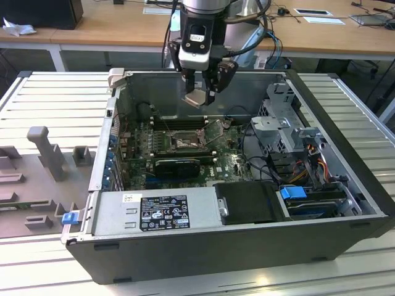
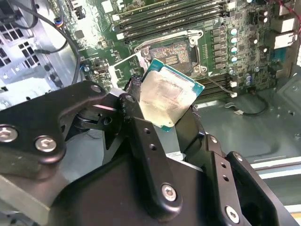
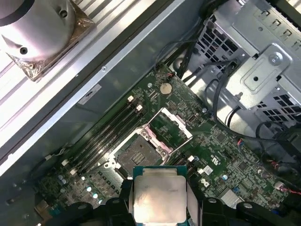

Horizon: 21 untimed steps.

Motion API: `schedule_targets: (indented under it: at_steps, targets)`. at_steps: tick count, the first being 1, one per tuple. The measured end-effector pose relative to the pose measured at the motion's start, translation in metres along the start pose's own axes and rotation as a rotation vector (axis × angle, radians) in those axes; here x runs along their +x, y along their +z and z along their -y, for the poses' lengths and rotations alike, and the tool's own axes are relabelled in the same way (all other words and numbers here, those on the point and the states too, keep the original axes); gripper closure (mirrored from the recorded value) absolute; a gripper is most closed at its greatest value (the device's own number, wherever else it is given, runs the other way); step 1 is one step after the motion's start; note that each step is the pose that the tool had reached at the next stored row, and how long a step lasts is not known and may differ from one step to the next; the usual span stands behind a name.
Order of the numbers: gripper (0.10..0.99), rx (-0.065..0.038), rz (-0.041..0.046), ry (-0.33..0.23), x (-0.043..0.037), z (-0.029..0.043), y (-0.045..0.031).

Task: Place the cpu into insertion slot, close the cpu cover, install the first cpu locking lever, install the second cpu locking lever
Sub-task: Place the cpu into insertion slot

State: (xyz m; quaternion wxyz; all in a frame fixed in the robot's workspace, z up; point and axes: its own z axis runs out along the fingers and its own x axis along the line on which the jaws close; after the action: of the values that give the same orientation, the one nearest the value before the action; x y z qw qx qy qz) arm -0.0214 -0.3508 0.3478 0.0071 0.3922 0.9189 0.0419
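Slatted tabletop (image 1: 49, 92), open PC case (image 1: 203, 259): fingers (image 2: 138, 127) clamped on cpu (image 3: 157, 197), held above insertion slot (image 3: 138, 153), cpu cover (image 3: 178, 122) up. I'd level it, square it to slot, lower gently.

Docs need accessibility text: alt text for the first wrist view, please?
A small flat square cpu with a pale silvery metal top is clamped in the black gripper, hanging above the green motherboard inside an open grey computer case. Below it, the dark-rimmed square insertion slot lies bare, its thin silvery cpu cover standing open.
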Motion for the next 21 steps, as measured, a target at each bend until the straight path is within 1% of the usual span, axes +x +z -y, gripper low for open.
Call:
schedule_targets:
  at_steps: [2, 5, 8, 11, 13, 14, 18, 20, 21]
  targets:
    - [0.545, -0.001, 0.0052, 0.063, 0.0, 0.0001, 0.0014]
    - [0.545, -0.002, 0.008, 0.096, 0.0004, 0.0006, 0.0019]
    - [0.545, -0.002, 0.0084, 0.1, 0.0028, 0.0031, 0.0022]
    - [0.545, -0.002, 0.0093, 0.111, 0.0035, 0.004, 0.0028]
    - [0.545, -0.003, 0.0118, 0.142, 0.0036, 0.0041, 0.0036]
    - [0.545, -0.003, 0.0139, 0.168, 0.0036, 0.0041, 0.0039]
    - [0.545, -0.004, 0.0178, 0.214, 0.0036, 0.0042, 0.0043]
    - [0.545, -0.005, 0.0219, 0.263, 0.0036, 0.0042, 0.0053]
    - [0.545, -0.006, 0.025, 0.301, 0.0035, 0.0043, 0.0061]
